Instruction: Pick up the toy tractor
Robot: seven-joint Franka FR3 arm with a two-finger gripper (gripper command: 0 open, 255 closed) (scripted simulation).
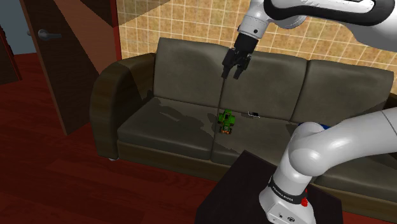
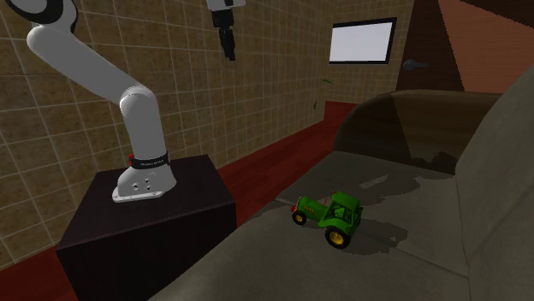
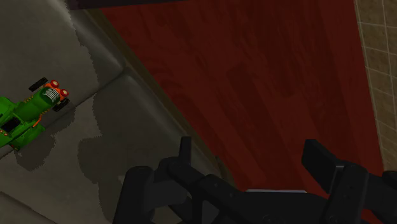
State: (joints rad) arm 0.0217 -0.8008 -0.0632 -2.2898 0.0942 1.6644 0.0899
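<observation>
A green toy tractor (image 1: 226, 121) with yellow and orange wheels stands on the seat of a dark olive sofa (image 1: 165, 121), near the seam between two cushions. The second exterior view has the tractor (image 2: 330, 216) close up, near the seat's middle. My black gripper (image 1: 233, 65) hangs high above the tractor, in front of the backrest, fingers apart and empty. That same gripper (image 2: 228, 44) sits at the top of the second exterior view. In the wrist view the tractor (image 3: 28, 113) lies far off to one side of the open fingers (image 3: 185, 153).
A small dark flat object (image 1: 253, 115) lies on the seat beside the tractor. My stand (image 1: 267, 197) is a dark box in front of the sofa. Red wooden floor (image 1: 57, 178) surrounds it. A brown door (image 1: 48, 57) stands at the shoulder view's left.
</observation>
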